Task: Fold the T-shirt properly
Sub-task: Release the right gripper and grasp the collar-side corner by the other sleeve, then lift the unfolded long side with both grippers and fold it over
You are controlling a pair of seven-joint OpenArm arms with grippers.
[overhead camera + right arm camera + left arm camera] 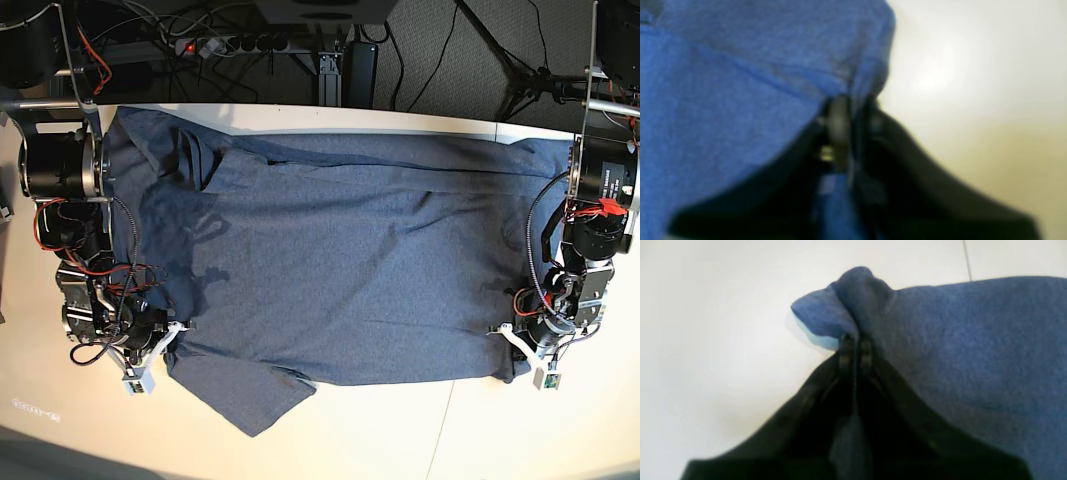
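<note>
The blue-grey T-shirt point(350, 260) lies spread out flat across the white table, plain side up, with a sleeve sticking out at the front left. In the base view my left gripper point(510, 358) sits at the shirt's front right corner. The left wrist view shows the left gripper point(855, 348) shut on a bunched fold of the T-shirt point(973, 340). My right gripper point(172, 345) is at the front left edge by the sleeve. In the blurred right wrist view the right gripper point(851, 110) is closing its fingers on the edge of the T-shirt point(723, 100).
The bare white table point(400, 430) shows along the front, with a seam line running through it. Behind the table's back edge lie a power strip point(220, 42), cables and black stands. Both arm bases stand at the table's left and right sides.
</note>
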